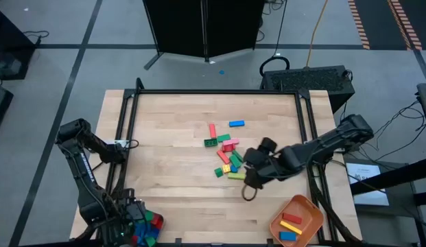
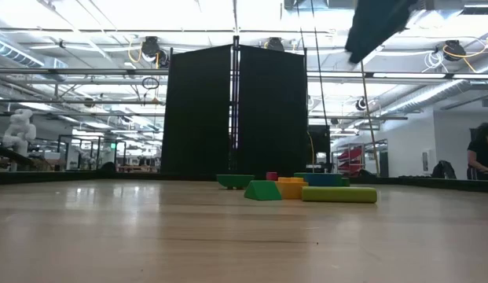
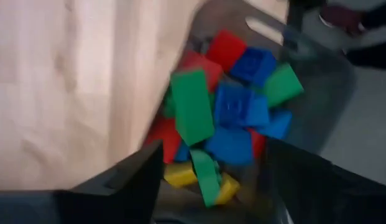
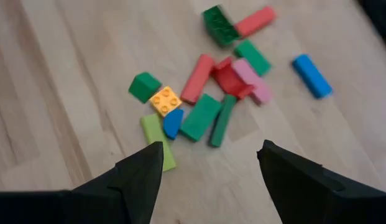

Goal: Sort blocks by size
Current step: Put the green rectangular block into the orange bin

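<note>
1. The left gripper (image 3: 208, 186) hangs over the grey container (image 3: 317, 124) at the table's near left corner, its dark fingers (image 3: 127, 180) spread apart with nothing between them.
2. Directly beneath it, the container holds a heap of squarish red, blue, green and yellow plastic bricks (image 3: 233, 112); a longer green brick (image 3: 193, 106) lies on top.
3. The right gripper (image 4: 208, 180) hovers above the wooden table (image 1: 164, 144), fingers apart and empty.
4. Just ahead of it lies the loose cluster of mixed plastic blocks (image 4: 205, 106), among them a yellow studded square (image 4: 165, 99) and a blue long block (image 4: 311, 76) set apart at the far edge.
5. Beside the right arm, toward the near right corner, an orange tray (image 1: 310, 209) holds a few long blocks (image 1: 290, 225).
</note>
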Robot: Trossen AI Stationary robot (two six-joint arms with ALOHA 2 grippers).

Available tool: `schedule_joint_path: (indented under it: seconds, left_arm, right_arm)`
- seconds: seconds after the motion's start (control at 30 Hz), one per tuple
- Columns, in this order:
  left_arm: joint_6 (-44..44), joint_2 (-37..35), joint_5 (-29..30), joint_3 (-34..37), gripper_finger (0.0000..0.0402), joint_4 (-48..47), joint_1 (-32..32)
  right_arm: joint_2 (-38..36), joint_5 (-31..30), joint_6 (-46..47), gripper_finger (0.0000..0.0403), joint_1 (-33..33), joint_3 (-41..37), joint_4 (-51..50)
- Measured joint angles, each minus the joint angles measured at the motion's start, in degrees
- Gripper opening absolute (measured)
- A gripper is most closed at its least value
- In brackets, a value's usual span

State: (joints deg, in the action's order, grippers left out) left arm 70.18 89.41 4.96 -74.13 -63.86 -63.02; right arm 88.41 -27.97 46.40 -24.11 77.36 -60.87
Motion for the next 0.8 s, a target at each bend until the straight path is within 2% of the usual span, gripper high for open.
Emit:
schedule_joint_path:
  seconds: [0.1, 0.2, 0.47, 0.6, 0.8]
  left_arm:
    - [0.0, 0.0, -3.3, 0.0, 0.0313, 0.0, 0.0]
    - [0.0, 0.0, -3.7, 0.0, 0.0319, 0.1, -0.1]
    - [0.3, 0.0, -2.7, 0.0, 0.0321, 0.0, 0.0]
    - [2.9, 0.0, -0.3, 0.0, 0.0322, -0.1, 0.0]
    - [4.4, 0.0, 1.7, 0.0, 0.0322, -0.1, 0.0]
  right_arm:
    - [3.2, 5.4, -7.6, 0.0256, 2.5, 0.0, 2.4]
    - [7.6, 9.4, -15.5, 0.0256, 3.5, 0.0, 4.3]
    - [15.9, 14.9, -34.1, 0.0256, 4.2, 0.0, 15.8]
    - [17.4, 19.0, -37.7, 0.0256, 6.4, -1.4, 18.6]
    - [15.8, 22.4, -36.8, 0.0256, 10.4, -9.3, 19.3]
